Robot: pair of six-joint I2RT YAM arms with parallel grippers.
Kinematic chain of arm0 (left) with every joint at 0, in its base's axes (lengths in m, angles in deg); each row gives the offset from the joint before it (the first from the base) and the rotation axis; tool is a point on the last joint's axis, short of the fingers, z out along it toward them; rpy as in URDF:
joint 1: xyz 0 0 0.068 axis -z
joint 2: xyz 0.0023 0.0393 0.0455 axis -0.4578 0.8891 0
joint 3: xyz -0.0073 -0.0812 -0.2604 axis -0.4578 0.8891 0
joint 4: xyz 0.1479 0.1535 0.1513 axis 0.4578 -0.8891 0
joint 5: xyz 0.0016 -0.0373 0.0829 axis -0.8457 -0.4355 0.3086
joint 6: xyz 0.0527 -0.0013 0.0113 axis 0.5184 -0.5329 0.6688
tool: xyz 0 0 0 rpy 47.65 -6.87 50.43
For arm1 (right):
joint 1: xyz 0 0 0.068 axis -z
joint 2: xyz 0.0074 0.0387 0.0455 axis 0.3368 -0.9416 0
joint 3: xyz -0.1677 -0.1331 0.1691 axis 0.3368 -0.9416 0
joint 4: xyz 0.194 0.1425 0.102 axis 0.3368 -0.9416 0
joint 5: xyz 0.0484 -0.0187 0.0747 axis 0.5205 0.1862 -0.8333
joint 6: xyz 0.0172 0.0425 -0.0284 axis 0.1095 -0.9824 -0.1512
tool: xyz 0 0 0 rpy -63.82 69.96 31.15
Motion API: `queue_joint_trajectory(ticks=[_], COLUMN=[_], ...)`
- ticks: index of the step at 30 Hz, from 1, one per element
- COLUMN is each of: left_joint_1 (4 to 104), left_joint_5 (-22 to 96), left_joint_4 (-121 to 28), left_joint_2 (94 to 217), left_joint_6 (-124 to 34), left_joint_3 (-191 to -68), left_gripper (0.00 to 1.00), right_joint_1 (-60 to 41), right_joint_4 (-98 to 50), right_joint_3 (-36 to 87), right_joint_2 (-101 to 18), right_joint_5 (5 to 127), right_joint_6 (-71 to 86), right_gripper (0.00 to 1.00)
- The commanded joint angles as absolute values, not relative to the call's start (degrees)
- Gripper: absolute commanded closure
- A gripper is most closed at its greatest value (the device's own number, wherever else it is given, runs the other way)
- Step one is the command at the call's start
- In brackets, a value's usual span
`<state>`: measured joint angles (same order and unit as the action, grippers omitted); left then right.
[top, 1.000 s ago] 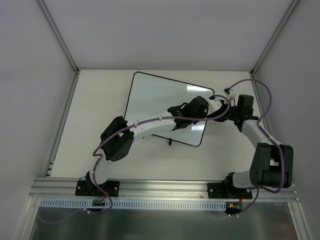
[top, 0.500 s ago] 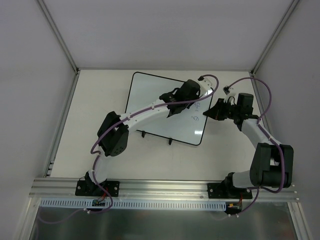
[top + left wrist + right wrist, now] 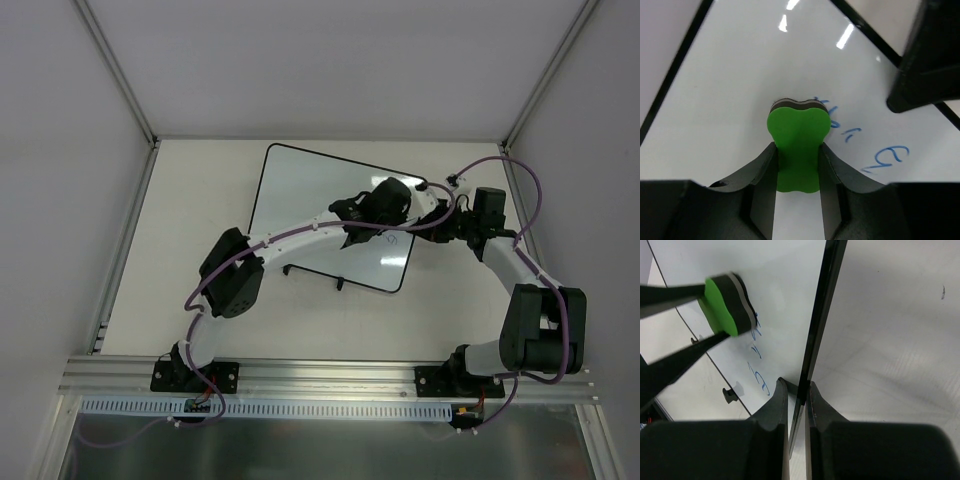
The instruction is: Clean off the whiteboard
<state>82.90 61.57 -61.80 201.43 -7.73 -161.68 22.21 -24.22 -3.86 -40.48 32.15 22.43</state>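
The whiteboard (image 3: pixel 305 205) lies on the table, white with a thin black rim. Blue handwriting (image 3: pixel 880 155) remains near its right side and also shows in the right wrist view (image 3: pixel 757 367). My left gripper (image 3: pixel 797 172) is shut on a green eraser block (image 3: pixel 796 142), pressed on the board beside the writing. The eraser also shows in the right wrist view (image 3: pixel 725 305). My right gripper (image 3: pixel 796 395) is shut on the board's right rim (image 3: pixel 822 315), one finger on each side of the edge.
The board's two small black feet (image 3: pixel 340 284) stick out at its near edge; both show in the right wrist view (image 3: pixel 729 394). Metal frame rails (image 3: pixel 130 235) bound the table left and right. Purple cables loop over both arms.
My left gripper with the eraser swept up the board toward the far right corner, then came back down toward the middle right. My right gripper stayed at the board's right edge.
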Motion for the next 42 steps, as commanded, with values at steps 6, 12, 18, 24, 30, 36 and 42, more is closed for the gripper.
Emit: queue_joint_trajectory(ticks=[6, 12, 18, 24, 30, 36, 42], left_joint_1=[85.08, 82.36, 79.89, 79.54, 79.71, 82.35, 84.11], left_joint_5=[59.03, 60.80, 60.43, 63.52, 58.69, 55.87, 56.48], left_joint_4=[-74.14, -74.14, -74.05, -73.53, -73.26, -73.17, -73.17], left_joint_2=[207.05, 206.43, 208.18, 210.30, 210.91, 211.09, 210.12], left_joint_6=[1.38, -9.04, -17.68, -24.19, -29.80, -31.40, -33.60], left_joint_3=[-159.59, -166.52, -176.01, -180.07, -179.63, -175.95, -170.23], left_gripper=[1.00, 1.00, 1.00, 1.00, 1.00, 1.00, 1.00], right_joint_1=[19.77, 19.77, 19.77, 19.60, 18.54, 18.45, 18.45], right_joint_4=[-21.62, -21.80, -21.97, -21.97, -21.89, -21.89, -21.89], right_joint_3=[-1.50, -1.41, -1.14, -1.23, -1.58, -1.58, -1.93], right_joint_2=[-40.68, -40.76, -40.68, -40.68, -40.59, -40.15, -40.15], right_joint_5=[35.28, 35.46, 35.46, 35.46, 35.37, 35.63, 35.81], right_joint_6=[29.45, 29.45, 29.36, 29.19, 29.18, 29.10, 28.75], right_gripper=[1.00, 1.00, 1.00, 1.00, 1.00, 1.00, 1.00])
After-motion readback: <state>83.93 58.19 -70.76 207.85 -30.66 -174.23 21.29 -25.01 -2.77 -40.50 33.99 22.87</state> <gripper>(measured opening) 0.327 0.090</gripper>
